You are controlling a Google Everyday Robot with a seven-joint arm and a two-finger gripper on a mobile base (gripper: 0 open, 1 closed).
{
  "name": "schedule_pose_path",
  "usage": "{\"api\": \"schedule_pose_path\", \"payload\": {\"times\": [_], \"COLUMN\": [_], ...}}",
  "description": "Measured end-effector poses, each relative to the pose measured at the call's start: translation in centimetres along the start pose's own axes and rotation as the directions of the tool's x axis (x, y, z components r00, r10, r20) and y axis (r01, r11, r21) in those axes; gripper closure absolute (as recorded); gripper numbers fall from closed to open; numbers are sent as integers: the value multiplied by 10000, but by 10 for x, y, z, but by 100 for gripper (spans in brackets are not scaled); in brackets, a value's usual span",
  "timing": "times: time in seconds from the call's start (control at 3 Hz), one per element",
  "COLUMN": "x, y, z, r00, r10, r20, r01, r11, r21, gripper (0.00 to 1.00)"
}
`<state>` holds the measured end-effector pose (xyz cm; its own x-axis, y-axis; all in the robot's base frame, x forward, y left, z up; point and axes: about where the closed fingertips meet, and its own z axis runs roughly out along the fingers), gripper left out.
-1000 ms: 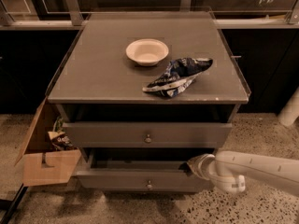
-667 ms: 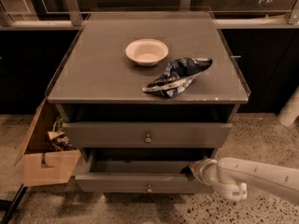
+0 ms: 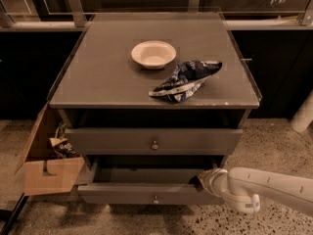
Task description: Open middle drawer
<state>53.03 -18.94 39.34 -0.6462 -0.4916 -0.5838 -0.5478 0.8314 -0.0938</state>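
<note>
The middle drawer (image 3: 122,194), a wide grey flat-fronted drawer with a small round metal knob (image 3: 155,199) at its centre, sat low in the grey cabinet. It was below the taller, wider grey drawer front (image 3: 205,141) and stood partway out, with its dark interior open to view behind the front. The white gripper (image 3: 203,180) lay at the drawer's right end, at the top edge of the front, and its pale arm (image 3: 274,186) ran off to the right. It appeared to be touching that corner, but I could not tell whether the gripper was open or closed.

The drawer looked rigid and boxy, so it would likely slide only straight outward and would not flex. Nothing showed inside, so it was probably light to pull. The knob was small and smooth and offered a slippery, narrow hold. The top lip of the front was the broader purchase. Hauling from the far right corner risked skewing the drawer until it bound, so a hold nearer the centre seemed safer.

On the grey counter (image 3: 98,77) above rested a shallow white bowl (image 3: 153,54) and a crumpled blue-and-white snack bag (image 3: 186,80), both well clear of the work. An open cardboard box (image 3: 49,176) stood just beside the cabinet's left side.
</note>
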Motion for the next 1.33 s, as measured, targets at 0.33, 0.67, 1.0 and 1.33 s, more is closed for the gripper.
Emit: {"api": "schedule_pose_path", "payload": {"times": [0.33, 0.67, 1.0, 1.33], "x": [-3, 18, 12, 30], "y": [-1, 19, 17, 34], "z": [-3, -6, -11, -16], "r00": [10000, 10000, 10000, 10000], "r10": [0, 36, 35, 0], "r20": [0, -19, -19, 8], "r01": [0, -37, -36, 1], "r11": [10000, 9981, 9981, 9930], "r21": [0, -620, -621, -1184], "gripper": [100, 100, 100, 100]}}
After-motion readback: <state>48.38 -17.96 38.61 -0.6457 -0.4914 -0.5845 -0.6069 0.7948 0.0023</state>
